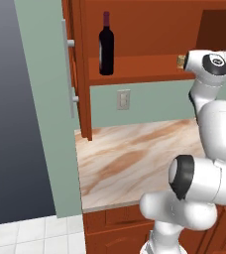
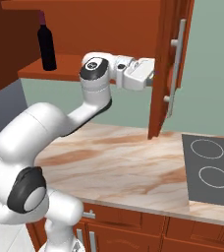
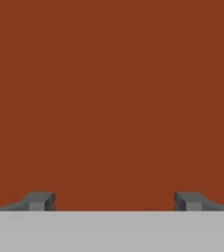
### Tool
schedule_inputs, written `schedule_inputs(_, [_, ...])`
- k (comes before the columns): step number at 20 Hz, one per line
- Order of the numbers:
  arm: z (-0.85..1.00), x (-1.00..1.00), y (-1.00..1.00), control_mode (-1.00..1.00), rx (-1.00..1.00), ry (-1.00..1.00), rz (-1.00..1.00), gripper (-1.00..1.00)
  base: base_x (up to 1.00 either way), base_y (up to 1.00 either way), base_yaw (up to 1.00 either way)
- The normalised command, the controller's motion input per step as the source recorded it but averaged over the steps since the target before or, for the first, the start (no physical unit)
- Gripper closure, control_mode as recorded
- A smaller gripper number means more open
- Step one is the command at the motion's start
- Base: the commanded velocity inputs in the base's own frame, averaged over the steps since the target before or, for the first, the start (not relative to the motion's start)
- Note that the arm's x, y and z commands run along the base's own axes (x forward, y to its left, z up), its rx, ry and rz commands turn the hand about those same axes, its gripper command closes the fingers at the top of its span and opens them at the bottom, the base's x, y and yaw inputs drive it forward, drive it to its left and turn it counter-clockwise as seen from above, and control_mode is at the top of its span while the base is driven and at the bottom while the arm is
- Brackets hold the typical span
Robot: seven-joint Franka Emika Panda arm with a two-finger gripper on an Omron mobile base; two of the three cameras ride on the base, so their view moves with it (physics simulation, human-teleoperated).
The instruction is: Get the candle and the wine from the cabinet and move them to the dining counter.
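The wine [image 1: 106, 44] [image 2: 46, 43], a dark bottle with a maroon neck, stands upright at the left of the open cabinet's shelf [image 1: 140, 69]. The candle [image 1: 181, 60], a small tan stub, sits on the same shelf, right beside my wrist. My arm reaches up level with the shelf, and the hand points sideways toward the right-hand cabinet door [image 2: 162, 74]. My gripper [image 3: 115, 201] [image 2: 152, 75] is open, its fingertips [image 3: 40, 201] set wide apart and facing plain reddish-brown wood with nothing between them. It is well to the right of the wine. The dining counter is out of view.
Both cabinet doors hang open, the left one [image 1: 80, 74] with its silver bar handle [image 1: 65, 64]. Below lies the marble wall counter [image 1: 135, 154] with a black stovetop [image 2: 210, 170] at the right. A wall outlet [image 1: 123, 99] sits under the shelf. Wooden drawers [image 2: 128, 221] line the counter front.
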Motion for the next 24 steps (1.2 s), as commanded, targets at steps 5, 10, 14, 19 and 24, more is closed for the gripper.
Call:
schedule_inputs(5, [0.0,0.0,-1.0,-1.0,0.0,0.0,0.01,-1.0,0.0,0.0,0.0])
schedule_inputs(10, [0.0,0.0,-0.84,-1.0,0.0,0.0,0.06,-1.0,0.0,0.0,0.0])
schedule_inputs(14, [0.0,-0.07,-0.06,-1.0,0.0,0.0,0.01,-1.0,0.0,0.0,0.0])
schedule_inputs(19, [0.0,-0.35,0.25,-1.0,0.0,0.0,0.08,-1.0,0.0,0.0,0.0])
schedule_inputs(24, [0.17,-0.04,0.53,-1.0,0.0,0.01,0.25,-1.0,0.0,0.0,0.0])
